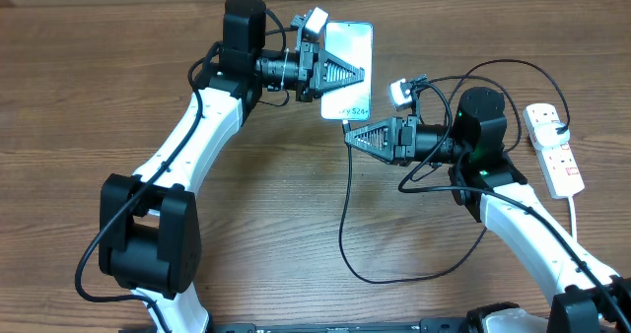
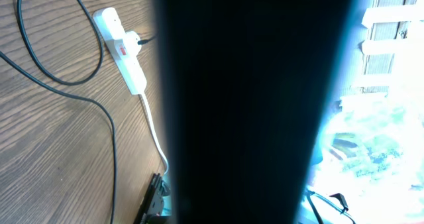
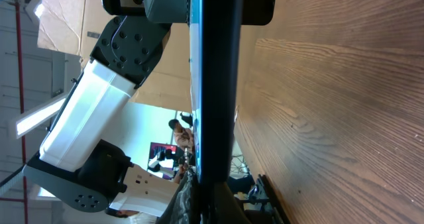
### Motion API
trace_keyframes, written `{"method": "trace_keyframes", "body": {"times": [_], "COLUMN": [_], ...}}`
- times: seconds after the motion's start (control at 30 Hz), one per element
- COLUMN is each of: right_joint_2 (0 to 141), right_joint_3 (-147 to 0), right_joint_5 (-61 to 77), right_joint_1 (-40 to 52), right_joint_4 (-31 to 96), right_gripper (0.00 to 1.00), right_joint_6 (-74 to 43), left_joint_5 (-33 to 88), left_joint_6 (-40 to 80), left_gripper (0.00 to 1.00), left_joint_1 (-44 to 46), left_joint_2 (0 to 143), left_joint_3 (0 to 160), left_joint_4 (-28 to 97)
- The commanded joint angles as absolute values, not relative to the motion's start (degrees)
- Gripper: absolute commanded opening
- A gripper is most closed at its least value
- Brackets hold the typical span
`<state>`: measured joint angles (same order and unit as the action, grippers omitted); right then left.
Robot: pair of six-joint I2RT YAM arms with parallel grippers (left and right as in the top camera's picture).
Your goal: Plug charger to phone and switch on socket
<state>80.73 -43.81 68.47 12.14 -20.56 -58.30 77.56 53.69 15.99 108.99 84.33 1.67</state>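
Observation:
My left gripper is shut on the phone and holds it off the table, its light screen facing up in the overhead view. The phone's dark body fills the middle of the left wrist view and stands edge-on in the right wrist view. My right gripper is shut on the charger's connector tip, right at the phone's lower edge. The black charger cable loops down over the table and back to its plug in the white socket strip at the far right. The strip's red switches show in the left wrist view.
The socket's thick white cord runs off toward the table's front right edge. My left arm fills the space behind the phone in the right wrist view. The wooden table lies under both arms.

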Motion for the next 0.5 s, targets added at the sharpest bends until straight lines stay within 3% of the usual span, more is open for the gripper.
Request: {"method": "trace_keyframes", "body": {"times": [0.0, 0.47], "right_joint_2": [79.83, 79.83], "right_joint_3": [-44.91, -44.91], "right_joint_5": [66.48, 61.87], "right_joint_1": [11.18, 11.29], "right_joint_4": [-20.97, -21.56], "right_gripper": [0.04, 0.04], "right_joint_6": [-58.78, -62.63], "left_joint_5": [81.01, 80.58], "left_joint_6": [54.02, 54.92], "left_gripper": [0.04, 0.04], "left_joint_1": [15.55, 15.77], "left_joint_2": [107.13, 107.13], "left_joint_3": [84.82, 84.82], "left_joint_4": [1.41, 1.43]}}
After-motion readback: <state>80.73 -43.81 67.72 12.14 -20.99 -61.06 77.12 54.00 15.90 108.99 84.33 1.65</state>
